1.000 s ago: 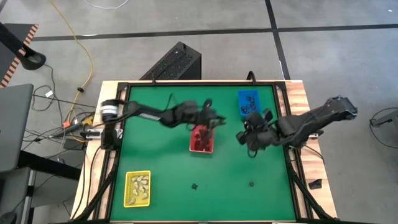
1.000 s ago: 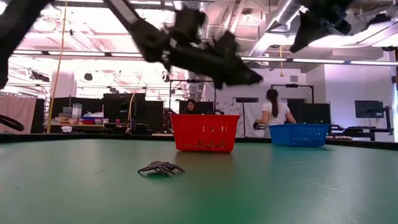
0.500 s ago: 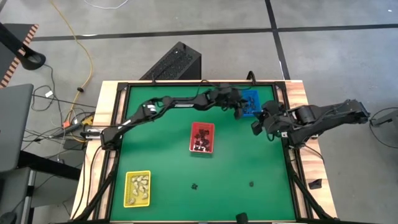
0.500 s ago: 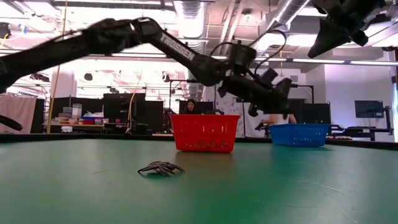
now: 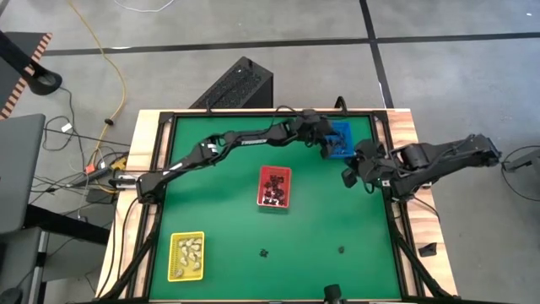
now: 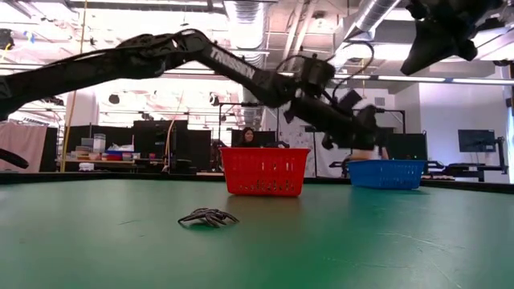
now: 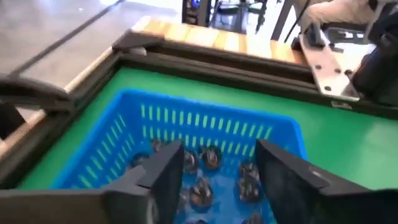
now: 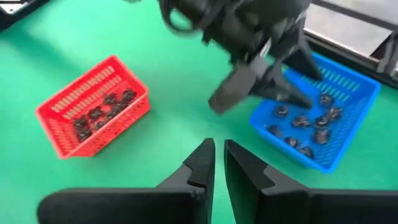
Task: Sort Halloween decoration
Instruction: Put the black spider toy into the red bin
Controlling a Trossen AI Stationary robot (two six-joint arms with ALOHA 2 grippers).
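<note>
Blue tray (image 5: 338,138) has your left gripper (image 7: 217,171) right over it, fingers spread with nothing between them, dark decorations (image 7: 208,157) piled inside. Your right gripper (image 8: 217,163) hangs just beside that tray, fingers almost together, empty. Two stray black pieces (image 5: 264,252) sit on the green mat (image 5: 219,211).

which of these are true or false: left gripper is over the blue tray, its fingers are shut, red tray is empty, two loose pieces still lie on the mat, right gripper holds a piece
1. The left gripper is over the blue tray. True.
2. The left gripper's fingers are shut. False: the left wrist view shows them spread apart above the tray.
3. The red tray is empty. False: small dark pieces lie in it.
4. Two loose dark pieces lie on the green mat. True.
5. The right gripper holds a piece. False: nothing shows between its nearly closed fingers.
</note>
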